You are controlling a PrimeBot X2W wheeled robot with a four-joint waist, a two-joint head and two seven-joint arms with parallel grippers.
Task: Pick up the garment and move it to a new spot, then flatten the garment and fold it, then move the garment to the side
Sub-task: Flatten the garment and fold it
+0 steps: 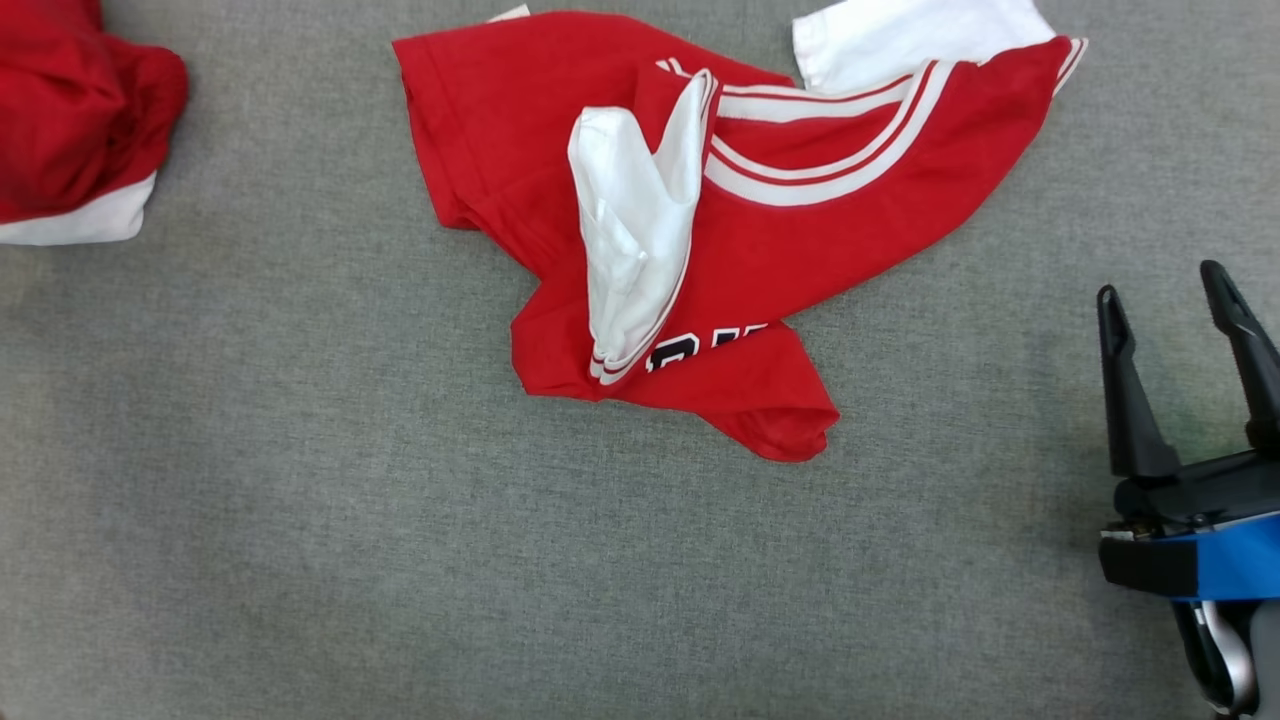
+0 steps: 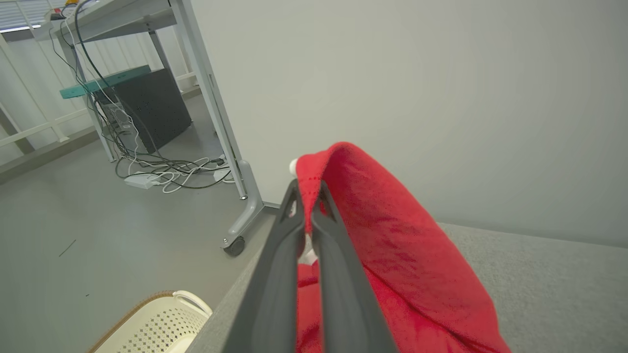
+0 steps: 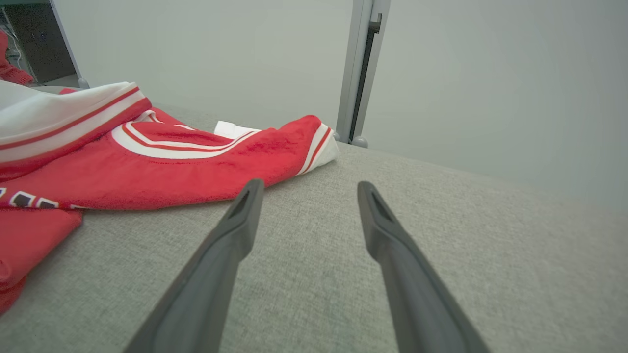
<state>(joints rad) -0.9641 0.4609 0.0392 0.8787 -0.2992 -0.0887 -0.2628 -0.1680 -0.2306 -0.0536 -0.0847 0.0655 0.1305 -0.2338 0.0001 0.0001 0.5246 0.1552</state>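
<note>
Right claw (image 1: 1160, 282) sat nearest me, low at the right edge of the frame, its fingers spread wide and holding nothing. Beneath everything ran the grey surface (image 1: 400, 560). A red jersey (image 1: 800, 250) with white stripes lay crumpled at upper centre, one white-lined flap turned over on itself. At the upper left hung a smaller red garment (image 1: 70, 130), pinched in the closed left claw (image 2: 307, 186). Carrying that piece looked to me like the step in hand. It would want a firm pinch, a lift clear of the surface, and a landing well apart from the jersey.
</note>
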